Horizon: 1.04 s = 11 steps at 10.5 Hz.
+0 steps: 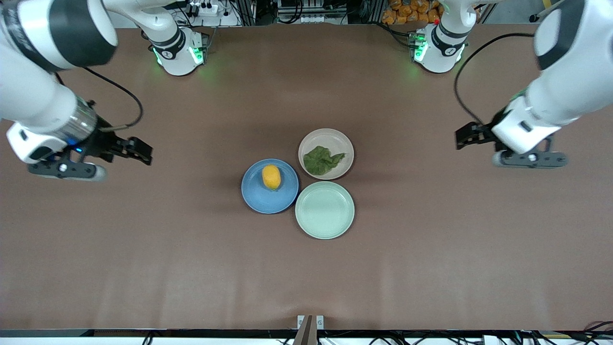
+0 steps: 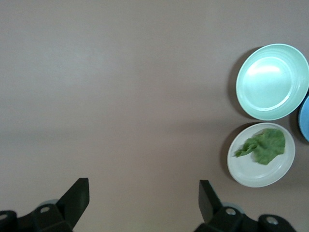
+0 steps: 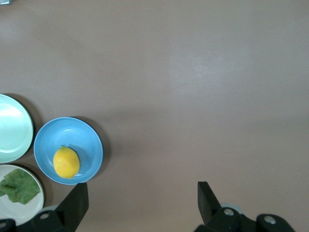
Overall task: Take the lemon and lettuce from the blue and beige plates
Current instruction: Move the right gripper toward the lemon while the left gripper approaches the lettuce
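A yellow lemon (image 1: 271, 177) lies on the blue plate (image 1: 258, 197). A green lettuce leaf (image 1: 322, 160) lies on the beige plate (image 1: 330, 136), which touches the blue plate and sits farther from the front camera. My right gripper (image 1: 143, 152) is open and empty over bare table toward the right arm's end. Its wrist view shows the lemon (image 3: 66, 162), the blue plate (image 3: 72, 131) and the lettuce (image 3: 19, 187). My left gripper (image 1: 460, 137) is open and empty over bare table toward the left arm's end. Its wrist view shows the lettuce (image 2: 263, 146) on the beige plate (image 2: 251, 173).
An empty pale green plate (image 1: 324, 210) sits nearest the front camera and touches both other plates. It also shows in the left wrist view (image 2: 273, 81) and in the right wrist view (image 3: 12, 128). The brown table (image 1: 191, 249) spreads wide around the plates.
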Each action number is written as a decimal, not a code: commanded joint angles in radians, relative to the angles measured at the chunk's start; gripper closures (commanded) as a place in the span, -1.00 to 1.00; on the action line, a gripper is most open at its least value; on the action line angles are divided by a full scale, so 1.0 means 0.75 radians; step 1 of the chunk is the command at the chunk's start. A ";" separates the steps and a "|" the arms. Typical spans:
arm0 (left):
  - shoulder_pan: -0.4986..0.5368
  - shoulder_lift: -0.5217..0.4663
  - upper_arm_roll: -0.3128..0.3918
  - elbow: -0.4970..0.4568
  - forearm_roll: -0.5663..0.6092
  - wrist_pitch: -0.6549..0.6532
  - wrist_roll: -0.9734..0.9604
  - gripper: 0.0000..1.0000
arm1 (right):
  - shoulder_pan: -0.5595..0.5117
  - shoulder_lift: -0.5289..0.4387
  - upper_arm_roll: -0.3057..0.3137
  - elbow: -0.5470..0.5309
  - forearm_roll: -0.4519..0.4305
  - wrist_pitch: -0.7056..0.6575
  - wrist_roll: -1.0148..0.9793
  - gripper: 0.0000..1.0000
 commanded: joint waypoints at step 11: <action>-0.168 0.127 -0.368 -0.557 0.212 0.797 -0.645 -1.00 | 0.131 0.341 0.190 0.012 -0.010 0.298 0.341 -1.00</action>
